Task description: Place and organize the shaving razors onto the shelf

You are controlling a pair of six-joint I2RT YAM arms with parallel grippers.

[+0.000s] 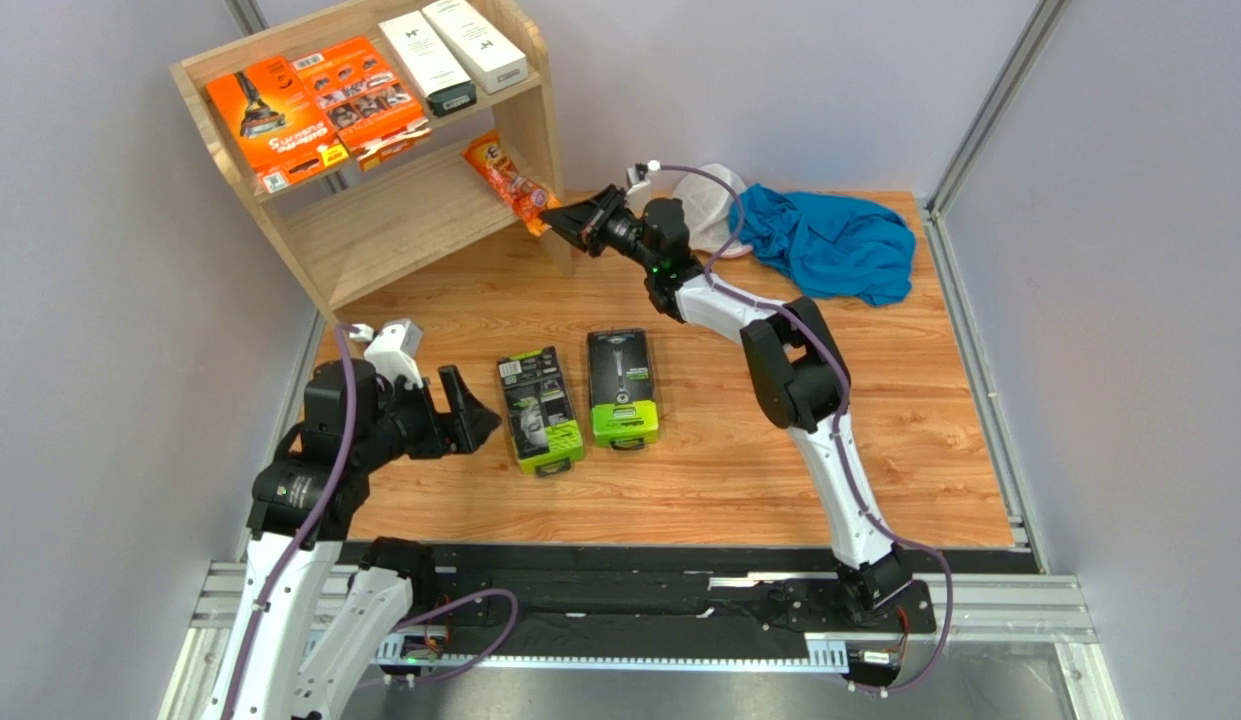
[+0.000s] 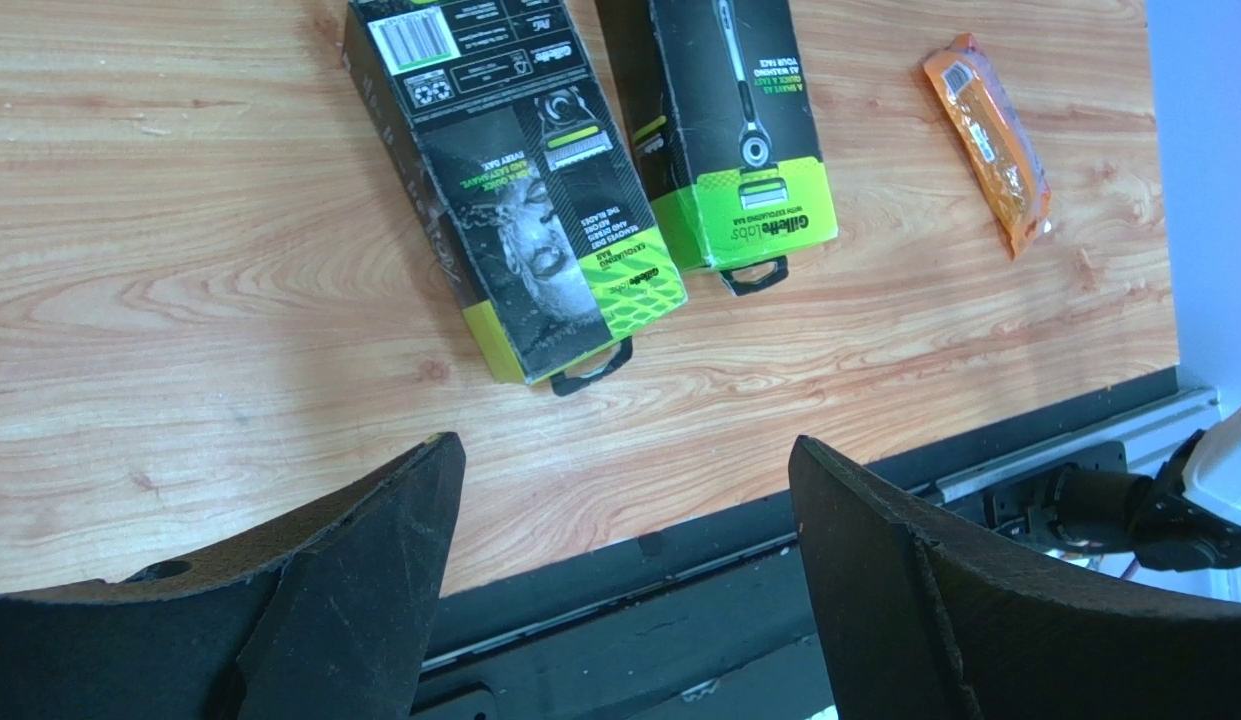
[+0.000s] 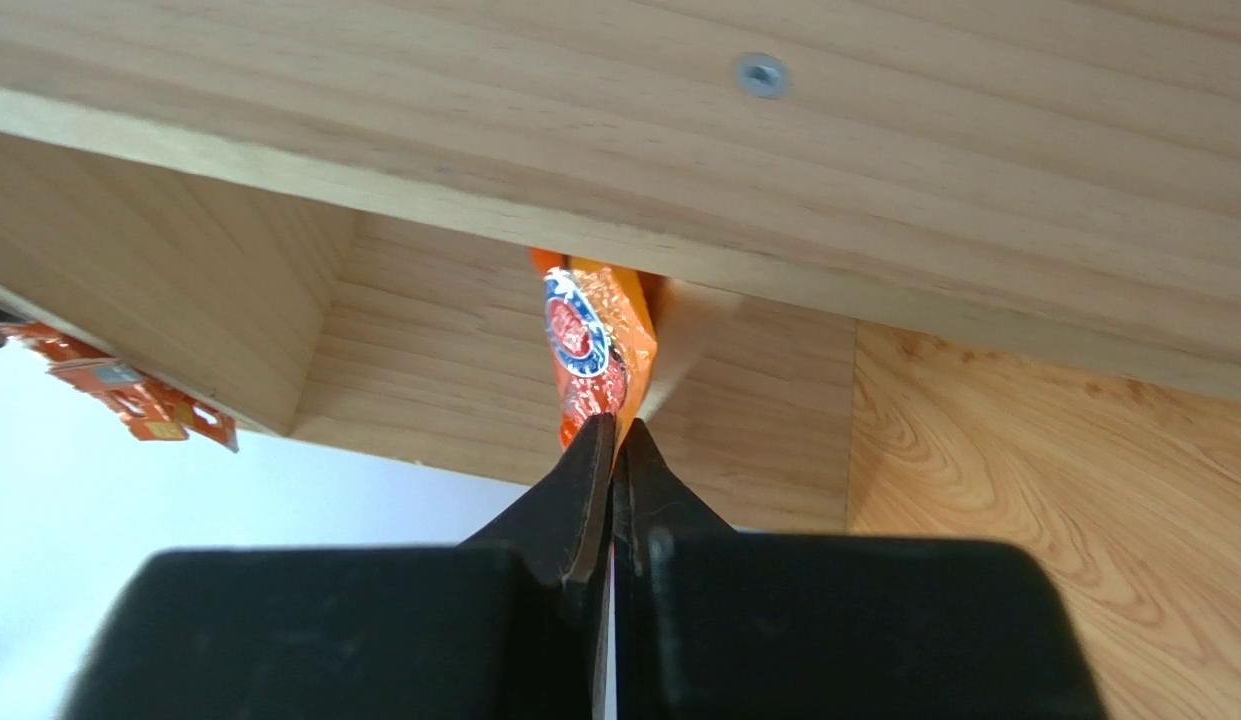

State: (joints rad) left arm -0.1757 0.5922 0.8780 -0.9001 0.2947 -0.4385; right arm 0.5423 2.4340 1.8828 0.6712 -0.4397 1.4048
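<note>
My right gripper is shut on the end of a small orange packet, holding it on edge over the right end of the shelf's lower tier. Two flat orange packs and two white boxes lie on the top tier. Two black-and-lime-green packs lie on the table. My left gripper hovers open and holds nothing just left of them, near the table's front edge. Another small orange packet lies on the table right of the green packs.
A blue cloth and a white mesh cap lie at the back right beside the right arm. The shelf's side panel stands close to the right gripper. Grey walls close in both sides.
</note>
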